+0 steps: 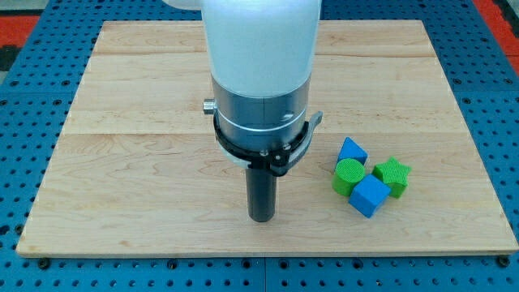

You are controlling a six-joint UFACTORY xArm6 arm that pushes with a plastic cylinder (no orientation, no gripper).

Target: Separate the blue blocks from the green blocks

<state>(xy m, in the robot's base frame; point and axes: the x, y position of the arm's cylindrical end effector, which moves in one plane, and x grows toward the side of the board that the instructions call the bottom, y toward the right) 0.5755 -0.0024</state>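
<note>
Four blocks cluster at the view's right on the wooden board (122,162). A blue triangular block (352,151) sits at the cluster's top left. A green round cylinder (349,176) touches it just below. A blue cube (369,195) lies at the cluster's bottom, touching the cylinder. A green star-shaped block (393,175) sits at the right, against the cube. My tip (261,217) rests on the board to the left of the cluster, about a hundred pixels from the green cylinder, touching no block.
The arm's white and silver body (261,73) rises over the board's middle and hides the board behind it. A blue perforated table (24,73) surrounds the board on all sides.
</note>
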